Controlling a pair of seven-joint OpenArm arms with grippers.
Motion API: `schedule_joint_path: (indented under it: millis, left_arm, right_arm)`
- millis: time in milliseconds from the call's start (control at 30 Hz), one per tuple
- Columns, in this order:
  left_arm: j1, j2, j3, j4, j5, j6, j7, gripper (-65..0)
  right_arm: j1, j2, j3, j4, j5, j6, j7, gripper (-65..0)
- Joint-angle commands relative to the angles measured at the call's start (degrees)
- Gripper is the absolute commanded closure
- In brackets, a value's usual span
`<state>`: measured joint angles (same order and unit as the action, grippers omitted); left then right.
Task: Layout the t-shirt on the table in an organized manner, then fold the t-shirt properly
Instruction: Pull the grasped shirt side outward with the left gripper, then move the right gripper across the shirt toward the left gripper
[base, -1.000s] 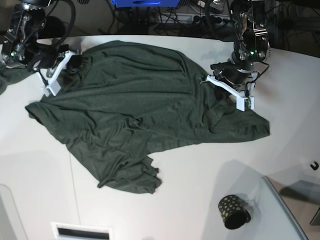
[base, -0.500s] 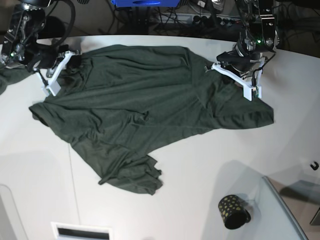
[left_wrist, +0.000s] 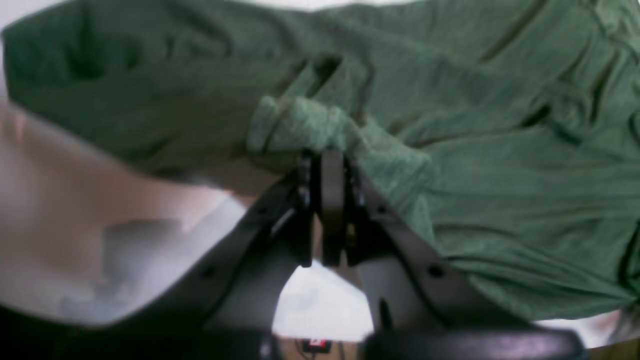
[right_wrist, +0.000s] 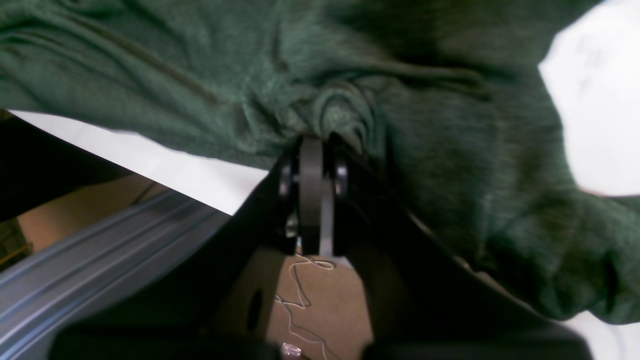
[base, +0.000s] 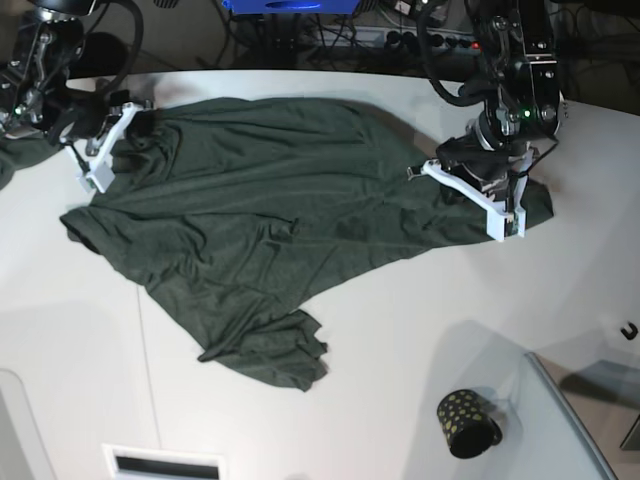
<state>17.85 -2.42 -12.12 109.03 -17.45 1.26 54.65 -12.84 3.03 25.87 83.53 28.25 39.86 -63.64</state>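
Now both closed jaws pinch the t-shirt (base: 260, 210).

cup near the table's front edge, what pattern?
Black cup with small gold dots; base view shows it best.

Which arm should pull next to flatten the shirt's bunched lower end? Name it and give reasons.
Probably left. The left end effector is shut on the t-shirt a little above the table; the right end effector pins the far top corner, anchoring it.
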Motion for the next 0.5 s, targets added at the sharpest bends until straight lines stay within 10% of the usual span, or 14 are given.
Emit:
schedule_joint_path:
  millis: [0, 267, 467]
  left_arm:
    - [0.40, -0.27, 0.12, 0.81, -0.35, -0.25, 0.60, 0.0]
    - [3.30, -1.67, 0.12, -3.41, -0.26, -0.25, 0.69, 0.0]
    - [4.97, -3.96, 1.53, -5.43, -0.26, -0.25, 0.95, 0.0]
  right_arm:
    - [1.02, 0.88, 0.11, 0.74, 0.98, 0.14, 0.65, -0.2]
    - [1.28, 3.87, 0.11, 1.26, 0.98, 0.14, 0.74, -3.0]
    - [-0.48, 4.23, -1.38, 6.98, 0.98, 0.14, 0.38, -33.2]
